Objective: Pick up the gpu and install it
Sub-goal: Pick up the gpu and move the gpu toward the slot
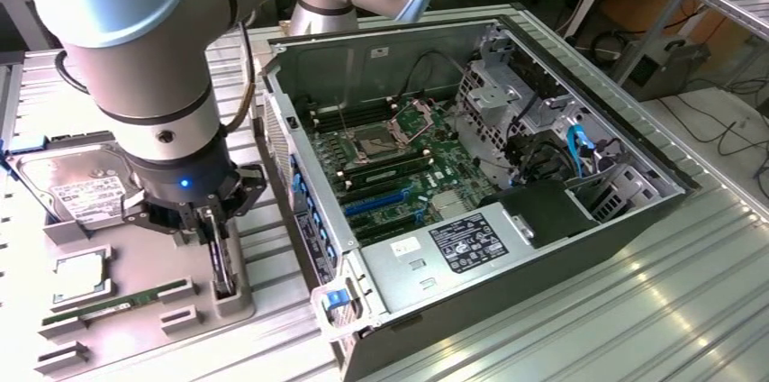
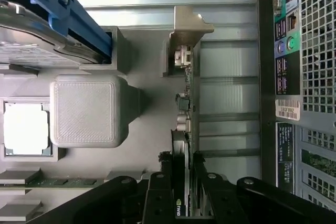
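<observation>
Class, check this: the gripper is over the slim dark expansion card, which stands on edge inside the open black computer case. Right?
No. The slim dark expansion card under the gripper stands on edge in the grey tray beside the open black computer case, not inside it; the exterior view shows this.

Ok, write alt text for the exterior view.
A robot arm's gripper sits low over the gpu, which stands on edge in a grey parts tray at the exterior view's left. Beside it lies an open computer case, its motherboard exposed.
</observation>
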`<state>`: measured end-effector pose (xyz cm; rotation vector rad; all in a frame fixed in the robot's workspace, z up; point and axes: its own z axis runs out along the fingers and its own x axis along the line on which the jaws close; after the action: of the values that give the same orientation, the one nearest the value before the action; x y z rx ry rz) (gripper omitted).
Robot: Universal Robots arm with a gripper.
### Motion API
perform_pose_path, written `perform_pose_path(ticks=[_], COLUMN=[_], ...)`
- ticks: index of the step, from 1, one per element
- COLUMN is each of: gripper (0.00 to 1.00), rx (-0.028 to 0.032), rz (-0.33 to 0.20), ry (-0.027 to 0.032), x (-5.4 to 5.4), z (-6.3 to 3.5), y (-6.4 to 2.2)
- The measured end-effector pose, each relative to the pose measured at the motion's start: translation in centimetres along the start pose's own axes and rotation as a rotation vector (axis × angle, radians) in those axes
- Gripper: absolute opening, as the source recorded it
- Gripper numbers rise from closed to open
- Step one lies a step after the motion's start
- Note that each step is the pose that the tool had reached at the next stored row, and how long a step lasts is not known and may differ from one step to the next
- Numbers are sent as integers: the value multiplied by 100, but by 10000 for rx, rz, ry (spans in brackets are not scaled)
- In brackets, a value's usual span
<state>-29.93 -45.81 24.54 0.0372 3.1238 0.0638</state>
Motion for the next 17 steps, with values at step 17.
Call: perform_pose_path(ticks=[17], gripper=[26], rx=[-56], rz=[-244], ry=[475], x=[-222], z=[-877], y=[-6])
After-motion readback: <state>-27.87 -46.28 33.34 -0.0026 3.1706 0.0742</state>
